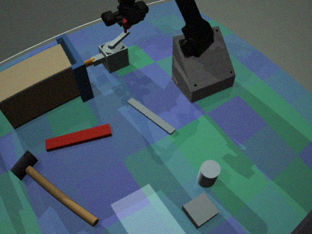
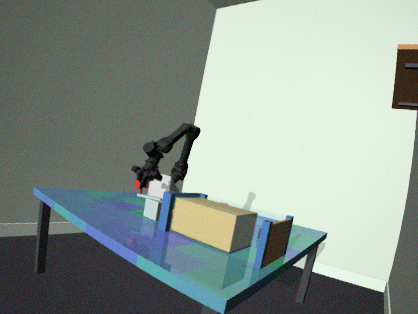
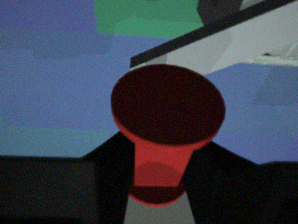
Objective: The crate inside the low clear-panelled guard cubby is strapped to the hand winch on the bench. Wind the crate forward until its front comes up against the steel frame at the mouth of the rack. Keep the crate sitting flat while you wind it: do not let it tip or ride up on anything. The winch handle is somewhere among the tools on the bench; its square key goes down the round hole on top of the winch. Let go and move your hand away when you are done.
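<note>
The red knob (image 1: 124, 24) of the winch handle (image 1: 119, 40) is held tight by the gripper (image 1: 125, 23) above the grey winch (image 1: 113, 57), beside the tan crate (image 1: 31, 74) at the blue frame (image 1: 76, 67).

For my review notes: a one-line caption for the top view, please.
The hand grips the crank handle's red knob over the grey winch; tools lie scattered on the bench.

Blue-and-green patchwork counter (image 1: 239, 123); tan crate (image 1: 30, 72), blue frame (image 1: 80, 71), red bar (image 1: 78, 136), grey winch (image 1: 113, 57), red-knobbed handle (image 3: 165, 130).
</note>
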Controlling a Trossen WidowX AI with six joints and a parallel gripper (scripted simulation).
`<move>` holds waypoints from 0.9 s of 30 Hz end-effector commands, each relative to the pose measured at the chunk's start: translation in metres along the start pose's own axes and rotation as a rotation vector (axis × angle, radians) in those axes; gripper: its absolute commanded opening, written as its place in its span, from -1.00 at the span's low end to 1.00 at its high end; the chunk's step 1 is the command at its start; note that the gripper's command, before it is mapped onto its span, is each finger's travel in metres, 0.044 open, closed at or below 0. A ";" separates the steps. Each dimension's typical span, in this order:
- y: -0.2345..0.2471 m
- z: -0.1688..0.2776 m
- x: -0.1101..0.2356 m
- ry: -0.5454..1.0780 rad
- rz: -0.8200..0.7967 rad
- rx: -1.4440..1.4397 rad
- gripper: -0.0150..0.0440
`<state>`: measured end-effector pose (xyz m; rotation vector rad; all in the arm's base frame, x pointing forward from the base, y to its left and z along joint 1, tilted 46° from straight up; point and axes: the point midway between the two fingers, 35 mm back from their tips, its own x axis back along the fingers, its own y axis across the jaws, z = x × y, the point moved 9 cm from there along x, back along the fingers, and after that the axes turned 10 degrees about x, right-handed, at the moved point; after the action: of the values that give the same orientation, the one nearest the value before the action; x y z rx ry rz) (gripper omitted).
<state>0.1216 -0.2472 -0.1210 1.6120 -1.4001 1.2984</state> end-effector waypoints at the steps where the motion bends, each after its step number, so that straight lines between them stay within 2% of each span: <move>1: -0.007 0.009 -0.005 0.017 0.015 0.008 -0.49; 27: -0.025 0.030 -0.012 0.018 0.017 0.009 -0.49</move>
<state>0.1443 -0.2624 -0.1346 1.6056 -1.3928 1.2980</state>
